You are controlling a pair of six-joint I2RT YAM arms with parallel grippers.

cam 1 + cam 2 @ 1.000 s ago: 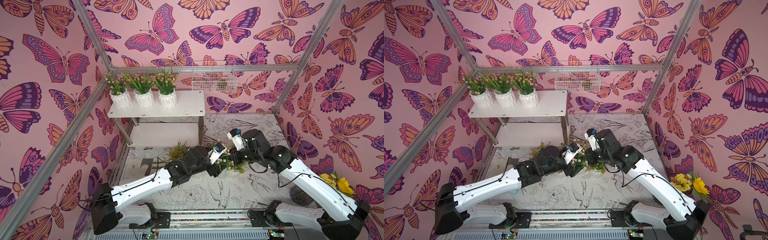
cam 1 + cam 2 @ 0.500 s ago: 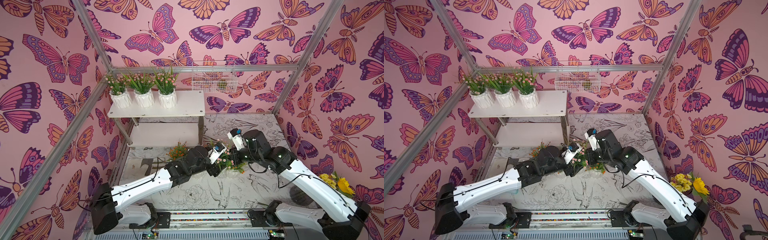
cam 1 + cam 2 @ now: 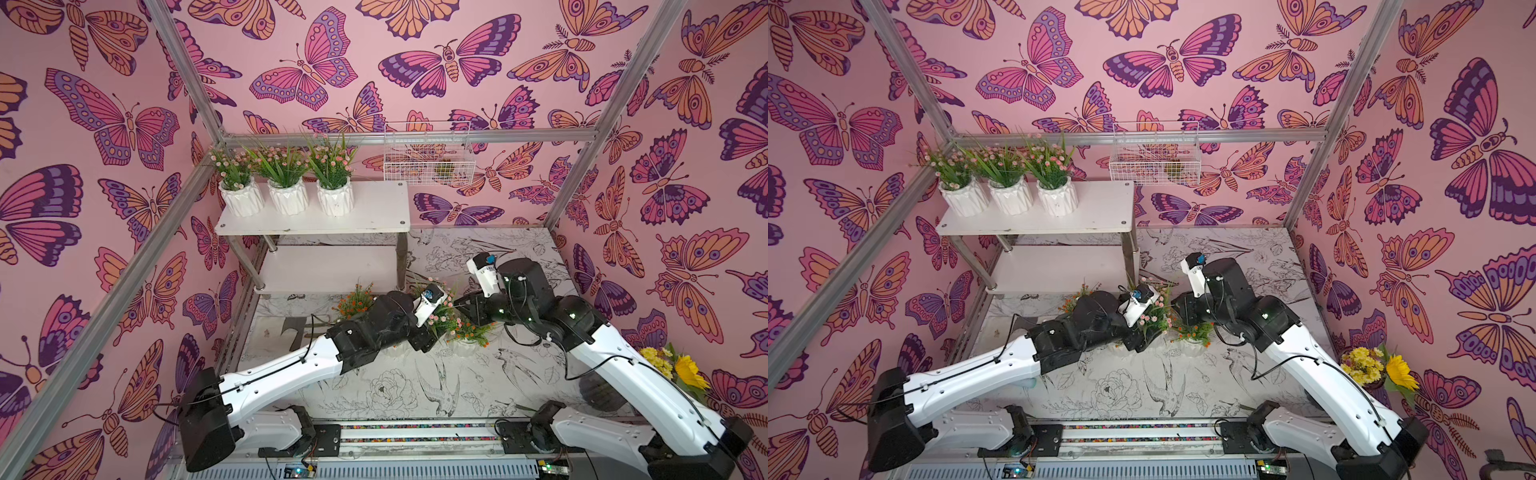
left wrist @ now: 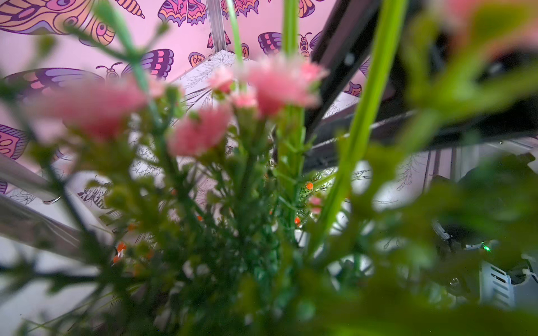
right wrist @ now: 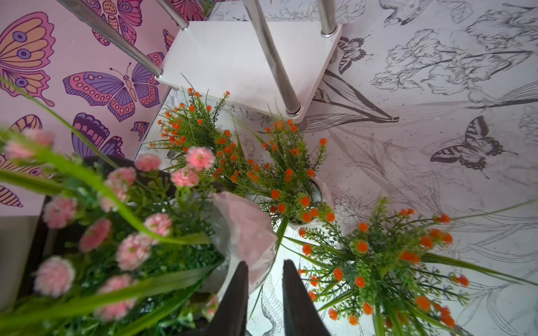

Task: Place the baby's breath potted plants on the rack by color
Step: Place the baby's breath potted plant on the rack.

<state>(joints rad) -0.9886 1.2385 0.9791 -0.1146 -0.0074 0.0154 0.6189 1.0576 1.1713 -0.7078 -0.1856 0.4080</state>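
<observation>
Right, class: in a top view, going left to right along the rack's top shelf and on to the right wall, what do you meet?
Left pink plant → middle pink plant → right pink plant → bare end of the rack → wire basket → sunflower bunch.

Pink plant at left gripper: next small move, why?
Probably lift the pink plant straight up: the left gripper looks shut on its pot, the right fingers stand apart beside it, orange plants crowd it, and the rack's top board has a free spot.
</observation>
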